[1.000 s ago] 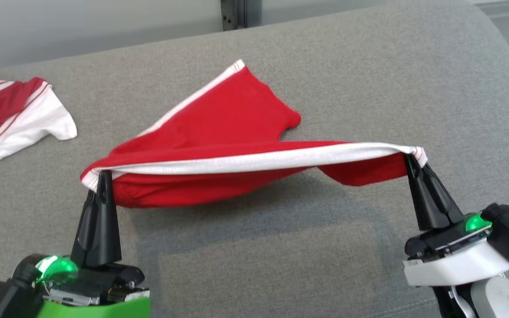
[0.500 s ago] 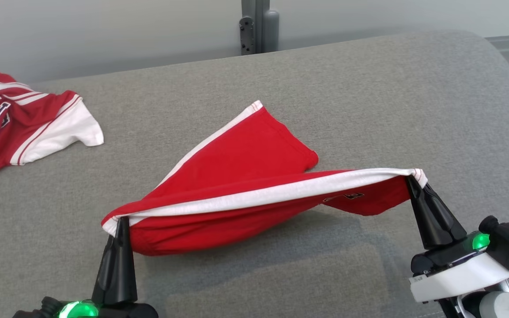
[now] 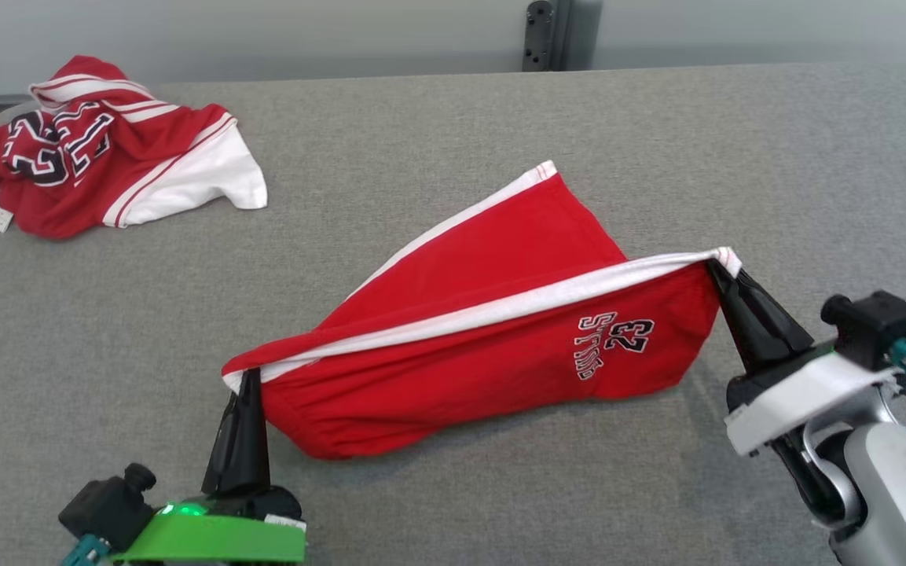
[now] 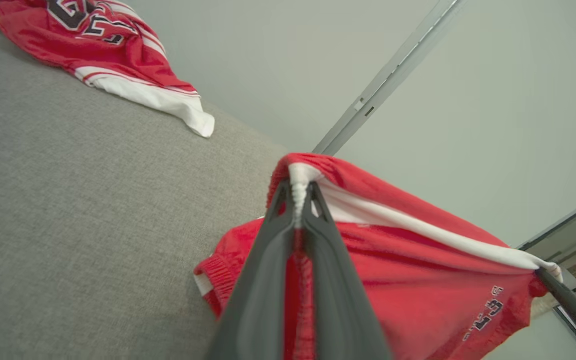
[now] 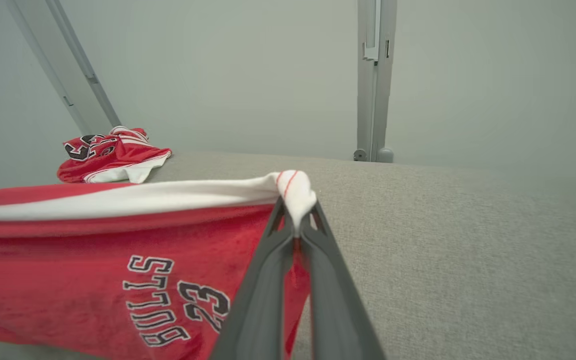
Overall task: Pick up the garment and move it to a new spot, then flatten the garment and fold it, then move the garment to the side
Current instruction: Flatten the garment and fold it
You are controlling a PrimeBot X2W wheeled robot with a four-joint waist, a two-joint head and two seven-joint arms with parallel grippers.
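The garment is a pair of red shorts with a white side stripe and "BULLS 23" lettering, stretched between both grippers above the grey cushion. My left gripper is shut on its lower left corner, where the white stripe bunches between the fingers. My right gripper is shut on the upper right corner; the right wrist view shows white hem pinched at the tips. The shorts' far leg trails on the cushion toward the back. The lettering faces me.
A second red and white jersey lies crumpled at the back left of the grey cushion. A grey metal post stands behind the cushion against a pale wall. Bare cushion lies to the right and in front.
The head camera has turned and tilted, bringing the jersey further into view. The shorts have swung so their lettered front hangs toward me. Both grippers stay shut on the corners.
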